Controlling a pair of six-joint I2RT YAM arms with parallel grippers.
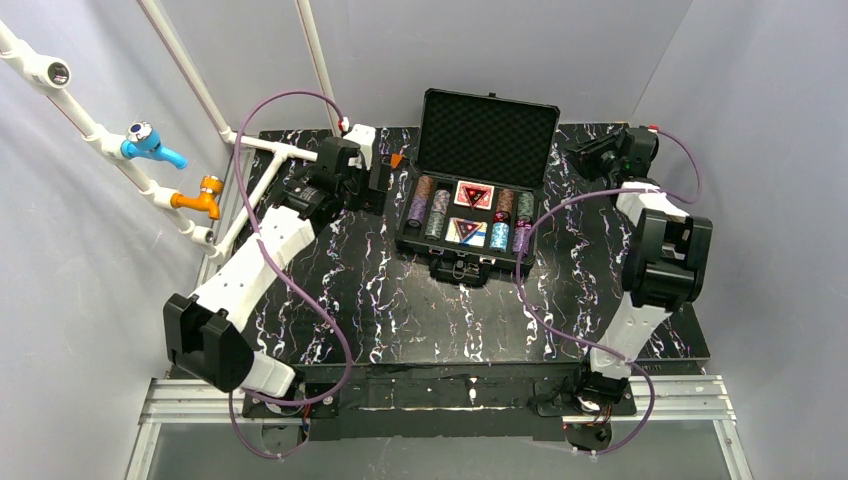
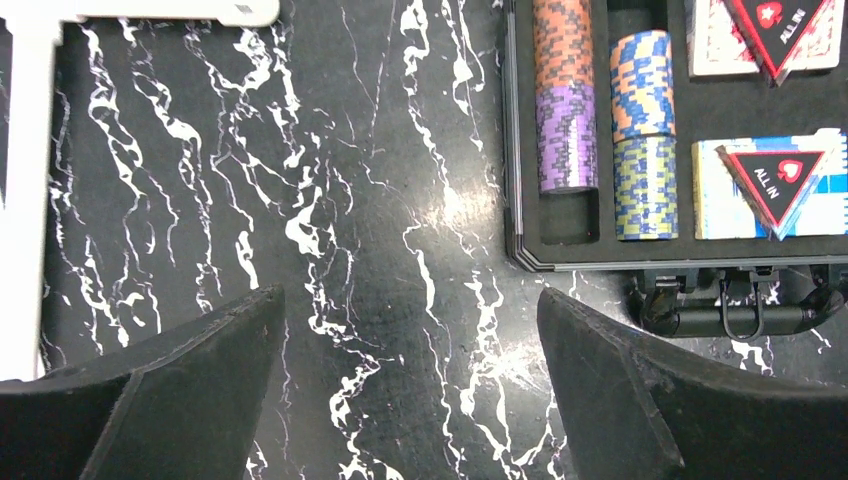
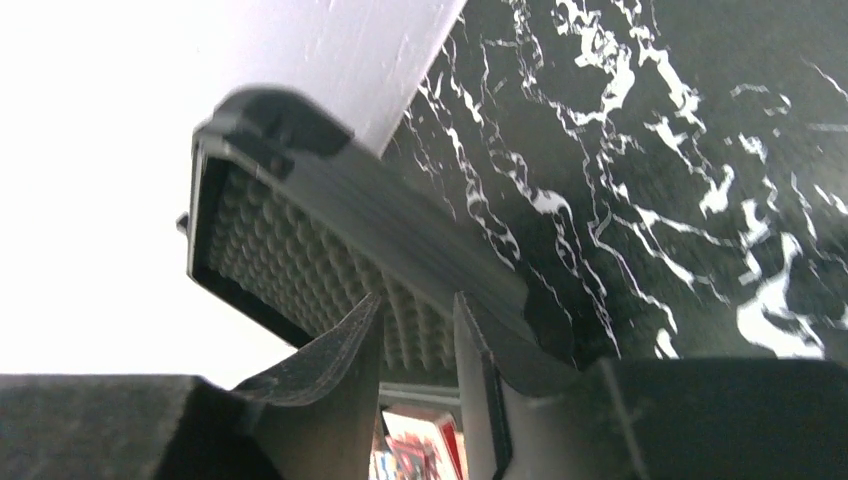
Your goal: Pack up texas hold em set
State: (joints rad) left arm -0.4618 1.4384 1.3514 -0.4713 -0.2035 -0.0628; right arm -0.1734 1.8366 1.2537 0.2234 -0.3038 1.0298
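The black case [image 1: 458, 252] lies open at the table's back centre, its foam-lined lid [image 1: 488, 125] standing upright. Inside are chip stacks [image 2: 565, 110], a red deck [image 1: 470, 195] and a blue deck [image 2: 820, 190], each with a red triangle [image 2: 772, 180] on top. My left gripper [image 2: 410, 295] hangs open over bare table just left of the case's front corner. My right gripper [image 3: 418, 300] is off to the right of the lid, jaws narrowly apart and clear of it.
A small orange object [image 1: 397, 160] sits beside the case's back left corner. White pipes [image 1: 270, 150] with blue and orange valves run along the left wall. The case handle [image 2: 735, 318] sticks out at the front. Walls close in the table's left, back and right.
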